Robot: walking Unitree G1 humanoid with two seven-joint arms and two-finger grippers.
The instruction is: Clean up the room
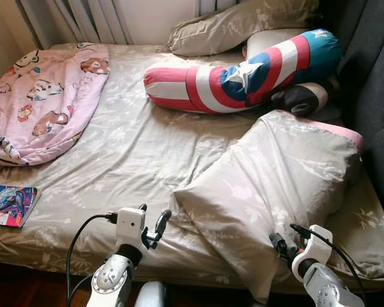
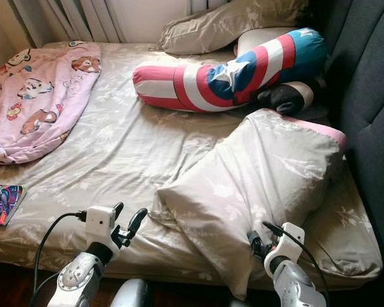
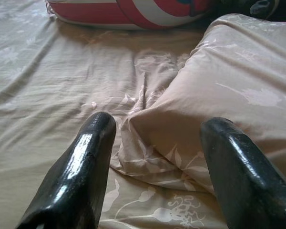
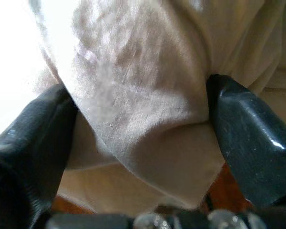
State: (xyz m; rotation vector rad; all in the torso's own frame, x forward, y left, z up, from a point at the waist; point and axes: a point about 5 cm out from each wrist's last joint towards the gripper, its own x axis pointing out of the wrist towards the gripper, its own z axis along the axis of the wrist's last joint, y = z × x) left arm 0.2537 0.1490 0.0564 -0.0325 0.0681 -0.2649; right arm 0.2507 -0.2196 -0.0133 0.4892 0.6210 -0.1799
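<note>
A large beige floral pillow (image 1: 275, 179) lies slantwise on the bed's right front, its near corner hanging over the bed's edge. My right gripper (image 4: 138, 129) stands open with that corner between its black fingers (image 4: 243, 138), the cloth touching both. My left gripper (image 1: 155, 212) is open just left of the pillow's other near corner (image 3: 148, 143), high over the beige sheet (image 1: 134, 153). A comic book (image 1: 11, 203) lies at the bed's front left.
A red, white and blue star bolster (image 1: 243, 70) lies across the back, with another beige pillow (image 1: 237, 25) behind it. A crumpled pink cartoon blanket (image 1: 45, 96) covers the far left. A dark grey headboard (image 1: 377, 83) runs along the right.
</note>
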